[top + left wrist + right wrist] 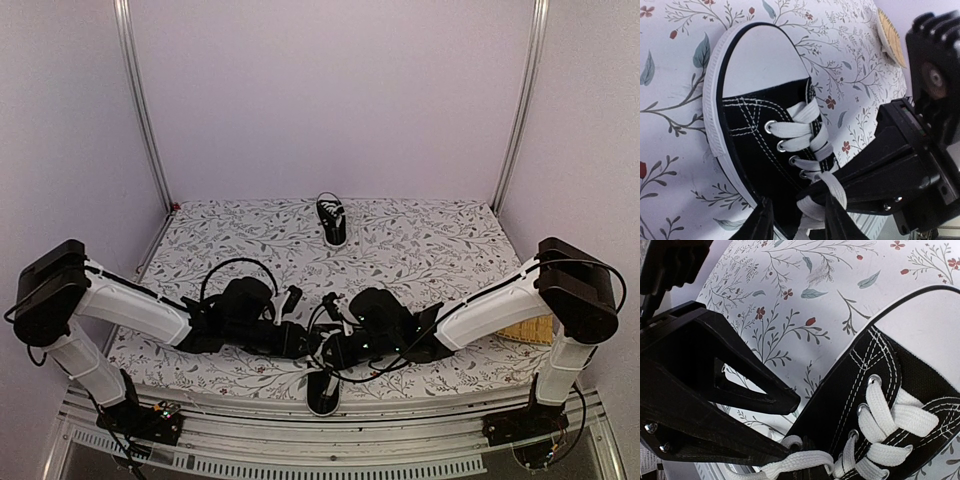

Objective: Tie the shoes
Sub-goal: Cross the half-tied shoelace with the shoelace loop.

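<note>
At the near edge of the flowered cloth (430,240), one black shoe (322,393) with white laces (800,127) and a white toe cap (765,55) is lying, its twin (332,220) sitting well apart at the far side, pale lilac walls (330,100) rising around. My left fingers (762,222) are standing half apart around a lace, and I cannot tell whether they are gripping it; my right fingers (855,180) are pressing tight together against it.

Left gripper (303,340) and right gripper (333,350) low over the near shoe (323,393) — seemingly tip to tip.

The near shoe (755,140) is cut off at the heel; the far shoe's (334,232) laces (330,209) are indistinct.
</note>
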`<action>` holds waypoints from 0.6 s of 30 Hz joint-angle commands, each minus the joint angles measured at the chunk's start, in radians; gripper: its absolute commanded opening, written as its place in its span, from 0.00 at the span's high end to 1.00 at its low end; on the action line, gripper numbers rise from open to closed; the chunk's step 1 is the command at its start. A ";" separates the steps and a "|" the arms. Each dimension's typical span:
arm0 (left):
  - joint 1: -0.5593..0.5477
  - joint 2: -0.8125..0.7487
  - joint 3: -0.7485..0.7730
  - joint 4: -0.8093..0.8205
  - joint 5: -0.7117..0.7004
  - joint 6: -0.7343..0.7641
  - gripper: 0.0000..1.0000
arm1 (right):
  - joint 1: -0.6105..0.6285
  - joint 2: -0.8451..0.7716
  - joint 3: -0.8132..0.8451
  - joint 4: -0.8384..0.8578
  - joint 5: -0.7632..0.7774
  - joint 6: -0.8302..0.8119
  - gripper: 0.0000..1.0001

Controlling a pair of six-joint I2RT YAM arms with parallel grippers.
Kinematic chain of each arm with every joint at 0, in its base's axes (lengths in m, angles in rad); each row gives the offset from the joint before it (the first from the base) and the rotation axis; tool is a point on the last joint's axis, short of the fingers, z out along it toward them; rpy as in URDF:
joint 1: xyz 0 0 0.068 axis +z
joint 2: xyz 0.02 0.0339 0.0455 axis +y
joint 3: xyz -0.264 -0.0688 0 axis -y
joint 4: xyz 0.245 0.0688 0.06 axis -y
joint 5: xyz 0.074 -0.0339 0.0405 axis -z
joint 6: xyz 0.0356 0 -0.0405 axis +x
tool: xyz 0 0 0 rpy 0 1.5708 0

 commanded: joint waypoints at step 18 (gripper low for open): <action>0.007 0.057 -0.053 0.167 0.081 -0.071 0.70 | 0.003 -0.014 -0.005 0.009 0.010 0.004 0.98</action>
